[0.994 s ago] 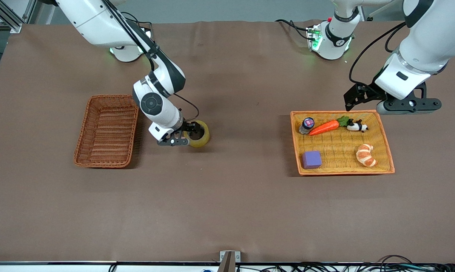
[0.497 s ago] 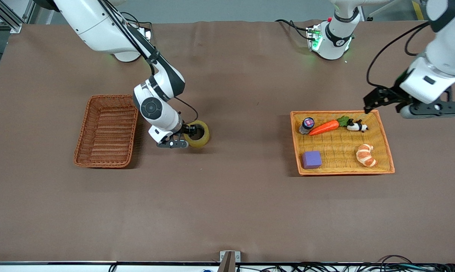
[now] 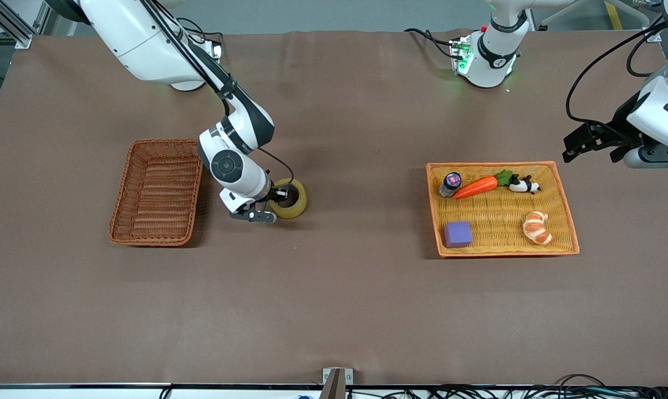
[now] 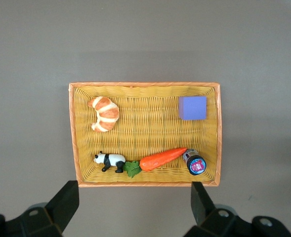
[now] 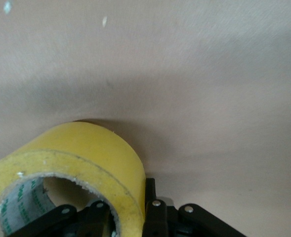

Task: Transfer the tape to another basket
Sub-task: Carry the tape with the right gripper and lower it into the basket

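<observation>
The tape, a yellowish ring roll, sits at the table's middle, toward the right arm's end, beside the reddish-brown wicker basket. My right gripper is shut on the tape's wall, one finger inside the hole and one outside; the right wrist view shows the roll pinched between the fingers. My left gripper is open and empty, up over the table beside the orange-yellow tray's corner; its fingers show wide apart in the left wrist view.
The orange-yellow woven tray holds a purple cube, a croissant, a carrot, a toy panda and a small bottle. The wicker basket holds nothing.
My left arm has swung away from the tray toward its end of the table. My right gripper has come down slightly and closed on the tape.
</observation>
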You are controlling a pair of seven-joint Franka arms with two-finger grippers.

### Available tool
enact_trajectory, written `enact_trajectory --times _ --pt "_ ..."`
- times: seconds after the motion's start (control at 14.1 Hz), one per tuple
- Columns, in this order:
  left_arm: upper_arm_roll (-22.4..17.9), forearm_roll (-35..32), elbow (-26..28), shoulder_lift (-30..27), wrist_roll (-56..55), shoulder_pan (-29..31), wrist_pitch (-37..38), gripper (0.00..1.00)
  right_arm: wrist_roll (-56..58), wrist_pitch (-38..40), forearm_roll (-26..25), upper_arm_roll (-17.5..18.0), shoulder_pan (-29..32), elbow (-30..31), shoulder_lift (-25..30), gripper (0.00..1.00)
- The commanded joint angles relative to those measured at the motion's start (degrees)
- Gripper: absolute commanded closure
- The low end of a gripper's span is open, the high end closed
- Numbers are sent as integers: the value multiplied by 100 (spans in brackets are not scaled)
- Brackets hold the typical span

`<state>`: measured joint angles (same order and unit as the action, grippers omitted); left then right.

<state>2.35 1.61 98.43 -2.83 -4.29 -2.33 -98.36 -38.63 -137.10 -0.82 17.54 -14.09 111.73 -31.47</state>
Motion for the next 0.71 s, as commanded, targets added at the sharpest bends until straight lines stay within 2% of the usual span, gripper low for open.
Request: enact_trajectory --times 0.0,0.14,0.35,0.5,0.64 --pt "-24 -29 62 -52 -63 -83 45 0 -40 673 -146 39 266 -29 814 100" --pt "-24 -21 36 27 -80 -75 45 0 616 1498 -190 -179 477 -38 1447 100" --pt "-15 -20 -8 80 -116 -92 45 0 2110 2282 -217 -1205 504 251 2047 99" --pt "-6 -20 -26 89 -150 -101 45 0 2752 2231 -401 -1796 513 541 2110 99" --pt "3 -20 -35 89 -273 -110 36 0 3062 1978 -445 -2096 574 761 2066 99"
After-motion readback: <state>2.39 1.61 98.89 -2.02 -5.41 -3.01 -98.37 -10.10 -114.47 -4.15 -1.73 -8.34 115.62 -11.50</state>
